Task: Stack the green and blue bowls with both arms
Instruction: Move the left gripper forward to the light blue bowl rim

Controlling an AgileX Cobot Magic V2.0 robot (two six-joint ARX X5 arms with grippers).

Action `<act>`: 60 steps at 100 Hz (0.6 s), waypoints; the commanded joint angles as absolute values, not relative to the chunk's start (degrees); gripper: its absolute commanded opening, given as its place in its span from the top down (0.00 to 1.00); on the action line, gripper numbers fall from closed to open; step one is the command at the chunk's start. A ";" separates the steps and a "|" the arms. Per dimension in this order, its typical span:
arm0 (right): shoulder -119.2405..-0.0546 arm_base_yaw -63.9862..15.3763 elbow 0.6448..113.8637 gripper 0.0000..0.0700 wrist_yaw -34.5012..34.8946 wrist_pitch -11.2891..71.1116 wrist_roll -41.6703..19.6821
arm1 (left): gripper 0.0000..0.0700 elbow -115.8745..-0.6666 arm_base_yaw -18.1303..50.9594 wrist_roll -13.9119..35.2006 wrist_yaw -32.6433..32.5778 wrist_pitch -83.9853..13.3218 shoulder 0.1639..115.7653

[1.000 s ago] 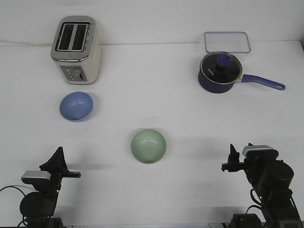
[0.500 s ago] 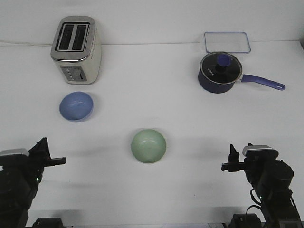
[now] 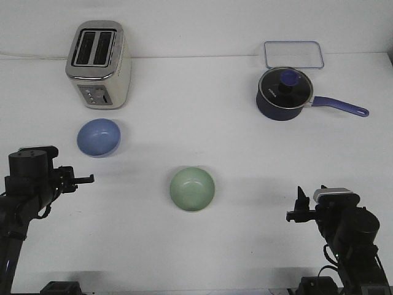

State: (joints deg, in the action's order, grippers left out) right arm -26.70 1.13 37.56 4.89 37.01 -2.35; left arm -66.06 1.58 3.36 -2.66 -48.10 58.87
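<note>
The light blue bowl (image 3: 98, 137) sits upright on the white table at the left, in front of the toaster. The pale green bowl (image 3: 192, 188) sits upright near the table's middle. My left gripper (image 3: 85, 179) is raised at the left edge, empty, pointing right, a little nearer than the blue bowl and apart from it. It is seen side-on, so its opening does not show. My right gripper (image 3: 298, 208) rests low at the front right, empty, its fingers apart, well right of the green bowl.
A cream and chrome toaster (image 3: 98, 64) stands at the back left. A dark navy lidded saucepan (image 3: 284, 94) with a long handle stands at the back right, with a clear rectangular lid (image 3: 293, 54) behind it.
My left arm has risen from the front left corner and moved away from me towards the blue bowl, its gripper turning to point right. The right arm and both bowls have not moved.
</note>
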 commanded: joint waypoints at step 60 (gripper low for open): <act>-26.68 1.04 37.89 0.39 4.86 35.92 -2.52 | 0.34 -69.12 0.47 4.58 -2.57 -47.75 65.78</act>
